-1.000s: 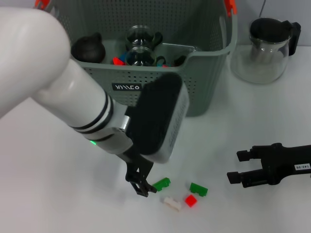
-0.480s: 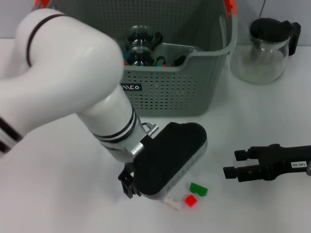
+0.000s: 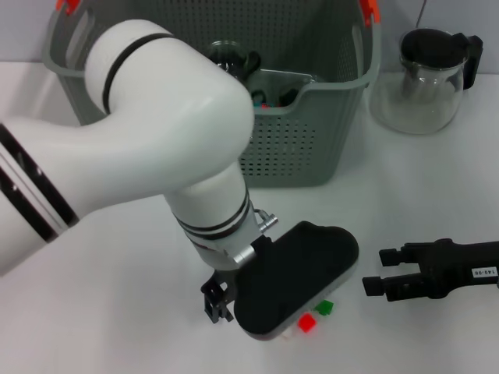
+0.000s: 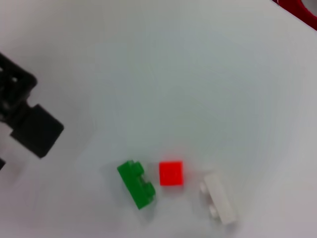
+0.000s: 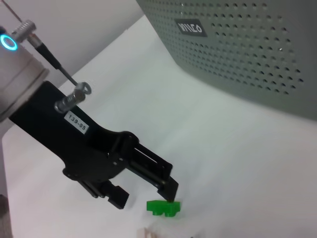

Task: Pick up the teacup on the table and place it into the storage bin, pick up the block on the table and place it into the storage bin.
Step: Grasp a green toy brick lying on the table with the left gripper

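The grey-green storage bin [image 3: 312, 148] stands at the back, partly behind my left arm. A glass cup rim [image 3: 231, 53] shows inside it; no teacup shows on the table. My left gripper [image 3: 219, 302] is down at the table, open [image 5: 144, 196]. One green block [image 5: 163, 208] lies at the tip of its farther finger. A second green block [image 3: 324, 308], a red block [image 3: 306, 322] and a white block [image 4: 219, 200] lie just right of the wrist. My right gripper [image 3: 377, 270] hovers open to the right of the blocks.
A glass teapot with a black lid [image 3: 429, 78] stands at the back right beside the bin. My left forearm and wrist block [image 3: 296, 273] cover much of the table's middle and part of the block cluster.
My left arm swung right and turned, so its wrist now covers the first green block and most of the white one. The right gripper barely shifted.
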Robot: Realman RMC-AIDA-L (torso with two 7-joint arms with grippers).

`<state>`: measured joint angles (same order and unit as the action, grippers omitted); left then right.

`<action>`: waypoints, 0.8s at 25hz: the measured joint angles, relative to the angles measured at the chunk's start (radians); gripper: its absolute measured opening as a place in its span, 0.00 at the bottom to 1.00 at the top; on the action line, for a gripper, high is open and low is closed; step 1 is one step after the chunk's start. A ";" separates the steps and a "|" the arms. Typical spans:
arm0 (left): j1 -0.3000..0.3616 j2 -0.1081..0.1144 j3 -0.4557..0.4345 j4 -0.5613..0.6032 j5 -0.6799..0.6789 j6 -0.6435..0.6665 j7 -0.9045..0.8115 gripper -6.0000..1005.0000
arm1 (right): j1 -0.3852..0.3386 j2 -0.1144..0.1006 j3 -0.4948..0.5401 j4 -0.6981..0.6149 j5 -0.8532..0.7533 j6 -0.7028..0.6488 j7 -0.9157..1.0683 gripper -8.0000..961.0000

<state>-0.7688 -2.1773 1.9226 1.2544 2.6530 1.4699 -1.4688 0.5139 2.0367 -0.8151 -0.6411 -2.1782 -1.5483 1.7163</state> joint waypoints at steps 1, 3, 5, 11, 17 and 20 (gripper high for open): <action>-0.005 0.000 0.005 -0.002 -0.005 -0.002 -0.001 0.92 | 0.001 -0.001 -0.001 0.000 0.000 -0.001 0.000 0.95; -0.017 -0.001 0.012 -0.008 -0.015 -0.007 -0.002 0.91 | 0.005 -0.002 -0.004 -0.002 0.000 -0.002 0.000 0.95; -0.030 -0.001 0.020 -0.020 -0.019 -0.015 -0.003 0.91 | 0.008 -0.002 -0.007 -0.004 0.000 -0.002 0.000 0.95; -0.057 -0.001 0.031 -0.046 -0.033 -0.037 -0.005 0.90 | 0.009 -0.003 -0.002 -0.005 -0.001 0.000 -0.001 0.95; -0.079 -0.001 0.047 -0.086 -0.043 -0.058 -0.003 0.89 | 0.002 -0.003 -0.001 -0.003 -0.002 0.006 -0.001 0.95; -0.081 -0.001 0.061 -0.096 -0.043 -0.073 -0.005 0.88 | -0.001 -0.003 -0.001 -0.001 -0.002 0.007 -0.001 0.95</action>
<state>-0.8496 -2.1782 1.9838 1.1588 2.6100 1.3973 -1.4736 0.5127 2.0340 -0.8160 -0.6420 -2.1799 -1.5414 1.7149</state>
